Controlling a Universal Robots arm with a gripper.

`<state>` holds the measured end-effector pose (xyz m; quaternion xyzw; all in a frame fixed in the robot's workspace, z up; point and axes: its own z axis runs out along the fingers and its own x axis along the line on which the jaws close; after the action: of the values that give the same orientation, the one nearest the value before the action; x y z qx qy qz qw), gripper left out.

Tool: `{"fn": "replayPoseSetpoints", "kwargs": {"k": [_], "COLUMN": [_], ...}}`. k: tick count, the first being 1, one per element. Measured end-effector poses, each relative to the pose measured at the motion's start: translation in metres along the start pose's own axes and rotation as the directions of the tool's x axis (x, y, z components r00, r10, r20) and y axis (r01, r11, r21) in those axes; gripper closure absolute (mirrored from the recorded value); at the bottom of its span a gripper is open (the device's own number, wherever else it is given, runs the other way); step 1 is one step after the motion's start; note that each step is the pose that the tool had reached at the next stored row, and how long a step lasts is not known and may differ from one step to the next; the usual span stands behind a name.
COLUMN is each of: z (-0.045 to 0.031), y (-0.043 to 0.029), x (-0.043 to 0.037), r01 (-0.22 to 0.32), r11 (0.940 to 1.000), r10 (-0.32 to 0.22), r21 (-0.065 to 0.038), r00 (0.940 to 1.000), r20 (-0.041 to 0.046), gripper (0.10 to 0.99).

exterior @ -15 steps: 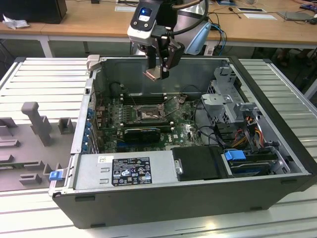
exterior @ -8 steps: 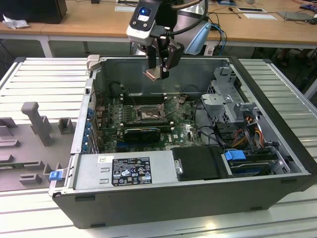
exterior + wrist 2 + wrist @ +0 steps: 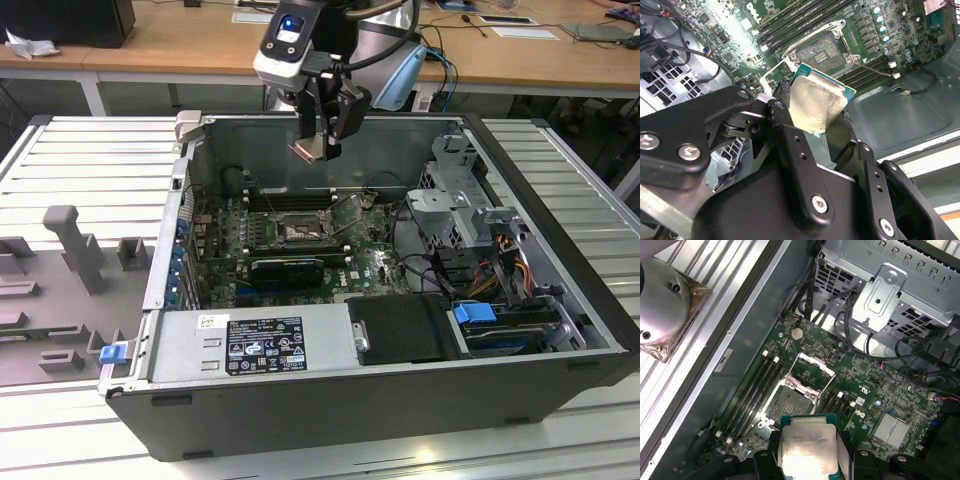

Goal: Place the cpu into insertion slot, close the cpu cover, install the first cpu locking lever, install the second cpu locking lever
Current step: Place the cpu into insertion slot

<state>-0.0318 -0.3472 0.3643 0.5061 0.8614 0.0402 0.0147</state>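
Silvery-beige, the cpu is pinched by its edges between the black fingers of our gripper. We hang pointing downward, well above the insertion slot and apart from it. Below us the slot lies bare, its dark centre exposed on the green motherboard. At the slot's edge the cpu cover stands tilted up, open.

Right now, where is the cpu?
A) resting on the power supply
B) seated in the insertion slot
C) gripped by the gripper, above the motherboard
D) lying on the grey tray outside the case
C: in the second wrist view the cpu sits clamped in the gripper, while the insertion slot on the motherboard beyond it holds no chip.
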Motion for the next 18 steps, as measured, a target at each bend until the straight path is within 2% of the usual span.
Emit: {"fn": "replayPoseSetpoints", "kwargs": {"k": [18], "z": [0.0001], "y": [0.0], "x": [0.0], "r01": [-0.065], "r11": [0.9979], "r10": [0.065], "r21": [-0.001], "r00": [0.9979], "r20": [0.0054], "gripper": [0.557]}}
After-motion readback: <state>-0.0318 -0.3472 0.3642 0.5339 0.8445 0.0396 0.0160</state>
